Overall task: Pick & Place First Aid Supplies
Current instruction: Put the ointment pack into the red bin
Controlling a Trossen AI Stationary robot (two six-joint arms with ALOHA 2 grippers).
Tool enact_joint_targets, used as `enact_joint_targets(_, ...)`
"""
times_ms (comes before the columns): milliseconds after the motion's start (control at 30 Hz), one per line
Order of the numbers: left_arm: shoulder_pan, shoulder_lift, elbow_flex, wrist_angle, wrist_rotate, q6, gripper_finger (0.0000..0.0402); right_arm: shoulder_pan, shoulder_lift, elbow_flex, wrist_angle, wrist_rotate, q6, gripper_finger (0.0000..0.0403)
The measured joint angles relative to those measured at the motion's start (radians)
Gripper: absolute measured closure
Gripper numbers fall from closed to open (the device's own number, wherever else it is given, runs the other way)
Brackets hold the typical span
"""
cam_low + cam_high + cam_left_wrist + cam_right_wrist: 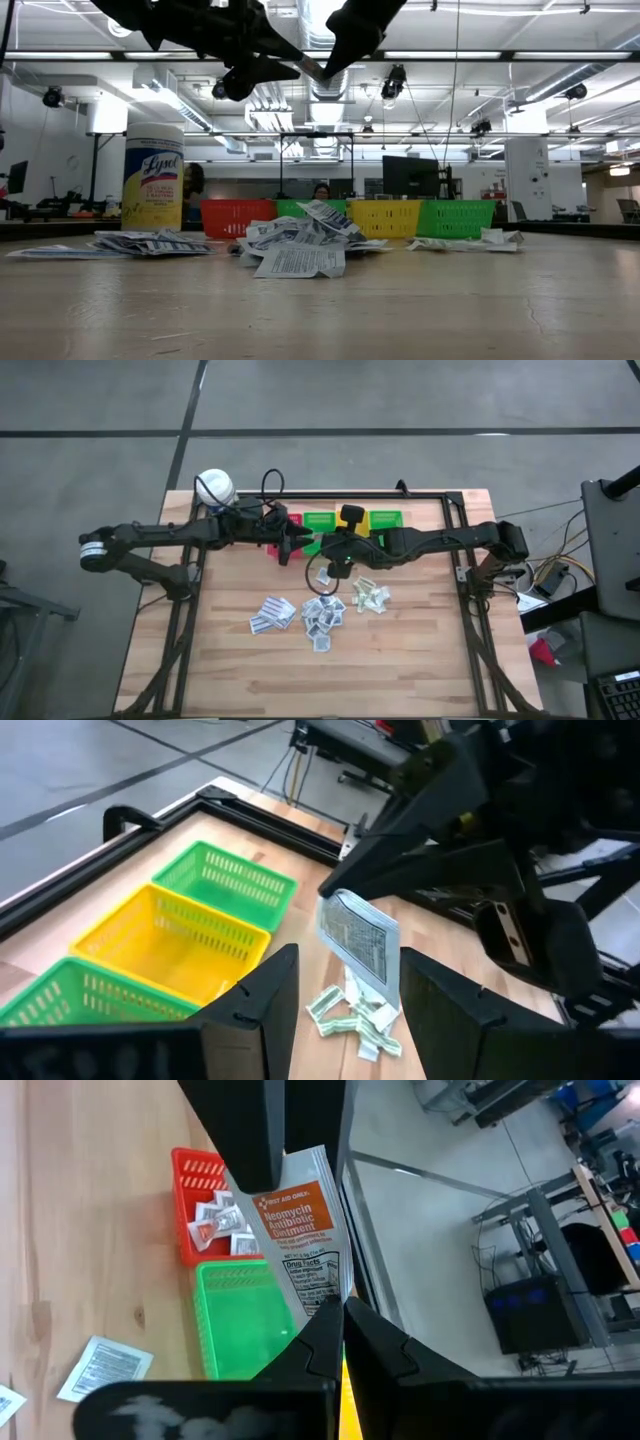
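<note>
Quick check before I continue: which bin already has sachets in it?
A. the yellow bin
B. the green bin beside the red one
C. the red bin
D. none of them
C: in the right wrist view, small white sachets lie inside the red bin, while the green bin next to it looks empty.

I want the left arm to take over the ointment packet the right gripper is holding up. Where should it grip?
On the packet's free lower half, jaws closing across its two flat faces. The right gripper pinches one end and the rest hangs clear, right ahead of the open left gripper.
</note>
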Motion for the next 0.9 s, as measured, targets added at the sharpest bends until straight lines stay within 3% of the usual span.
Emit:
enact_joint_targets(500,0.0,0.048,0.0,0.044,-0.03,-0.037,0.0251,0.0,0.0,0.0,0.015,-0.004,0.003,0.0395)
enact_joint_targets(600,0.0,0.048,0.001,0.044,-0.051,-0.052,0.0285,0.0,0.0,0.0,0.015,-0.009,0.003,0.0395)
enact_joint_targets(767,0.001,0.048,0.001,0.072,-0.053,-0.053,0.0383,0.0,-0.001,0.0,0.031,-0.057,0.004,0.0395)
enact_joint_targets(900,0.0,0.048,0.002,0.076,-0.048,-0.057,0.0399,0.0,-0.001,-0.001,0.03,-0.06,0.004,0.0395)
